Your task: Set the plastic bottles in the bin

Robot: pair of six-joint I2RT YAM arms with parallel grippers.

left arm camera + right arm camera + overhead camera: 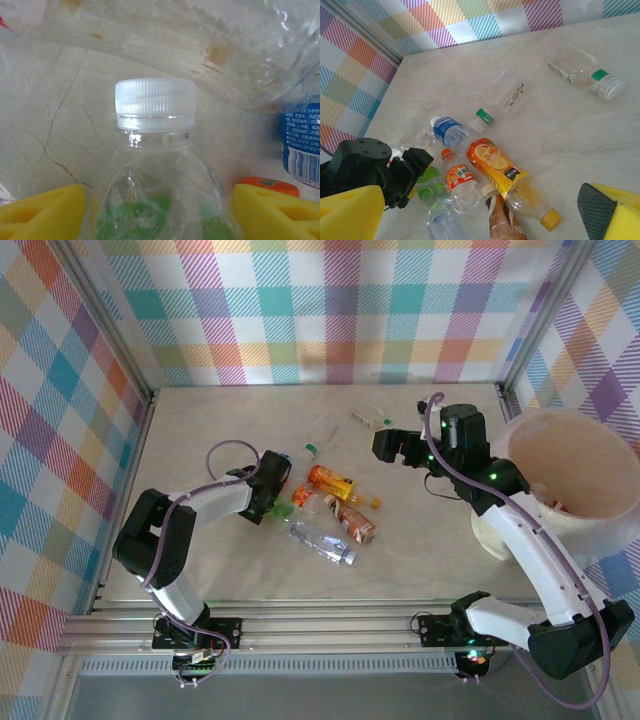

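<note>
Bottle clear glossy plastic; cap ribbed, translucent; table matt marbled; fingers matt.

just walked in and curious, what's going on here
The job is getting the plastic bottles into the bin. The left gripper straddles a green-labelled bottle among them; whether it grips yet is unclear. The right gripper hangs open between the bottles and the bin.

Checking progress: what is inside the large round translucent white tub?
The large round translucent white tub shows a pale inner wall and a small reddish bit low down, too small to identify. The right arm and the near wall cover its bottom.
</note>
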